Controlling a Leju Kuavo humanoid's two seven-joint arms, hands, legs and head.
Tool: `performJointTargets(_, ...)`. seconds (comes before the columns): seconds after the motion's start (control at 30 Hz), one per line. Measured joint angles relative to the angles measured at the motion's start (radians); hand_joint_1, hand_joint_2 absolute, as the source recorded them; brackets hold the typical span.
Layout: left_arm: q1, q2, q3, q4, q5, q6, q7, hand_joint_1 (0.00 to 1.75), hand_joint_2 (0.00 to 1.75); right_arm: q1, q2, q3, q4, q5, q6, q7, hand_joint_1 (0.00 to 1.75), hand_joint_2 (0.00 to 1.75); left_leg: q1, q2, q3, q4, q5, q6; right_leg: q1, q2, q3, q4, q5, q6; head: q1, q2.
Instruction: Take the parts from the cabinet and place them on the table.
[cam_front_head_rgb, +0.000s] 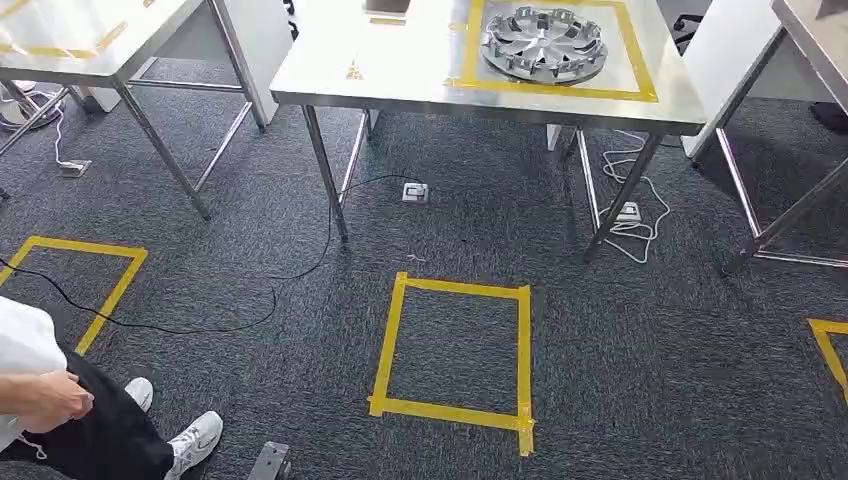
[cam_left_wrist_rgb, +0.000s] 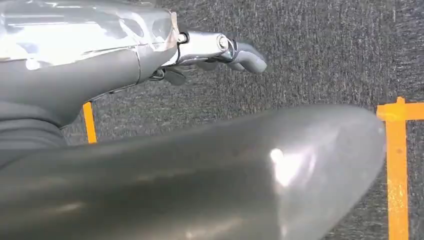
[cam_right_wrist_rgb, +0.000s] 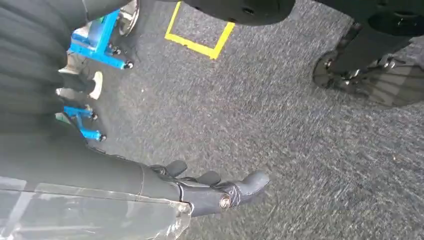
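Observation:
A silver wheel-cover part (cam_front_head_rgb: 546, 43) lies on the steel table (cam_front_head_rgb: 400, 70) ahead, inside a yellow tape frame (cam_front_head_rgb: 640, 70). My left hand (cam_left_wrist_rgb: 220, 50) hangs over the dark carpet with its thumb stretched out and nothing in it. My right hand (cam_right_wrist_rgb: 215, 190) also hangs above the carpet, fingers extended and apart, holding nothing.
A yellow tape square (cam_front_head_rgb: 455, 350) marks the carpet before the table. Steel tables stand at the left (cam_front_head_rgb: 90, 40) and right (cam_front_head_rgb: 810, 30). A person (cam_front_head_rgb: 60, 410) stands at lower left. Cables (cam_front_head_rgb: 620, 215) lie under the table. A blue cart frame (cam_right_wrist_rgb: 97, 42) stands behind me.

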Motion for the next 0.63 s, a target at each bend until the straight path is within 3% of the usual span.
performJointTargets(0.37, -0.013, 0.013, -0.04, 0.013, -0.021, 0.003, 0.011, 0.0, 0.0, 0.015, 0.014, -0.01, 0.049, -0.055, 0.019, -0.047, 0.0, 1.75, -0.001, 0.0, -0.002, 0.0, 0.001, -0.002, -0.001, 0.0, -0.001, 0.0, 0.002, -0.003, 0.0, 0.0)
performJointTargets(0.63, -0.016, 0.022, -0.033, 0.027, 0.013, 0.017, -0.002, 0.0, 0.0, -0.019, 0.017, -0.003, 0.054, -0.033, 0.039, -0.036, 0.0, 1.75, -0.001, 0.0, -0.002, 0.0, 0.002, -0.003, -0.001, 0.0, -0.001, 0.0, 0.003, -0.003, 0.0, 0.0)
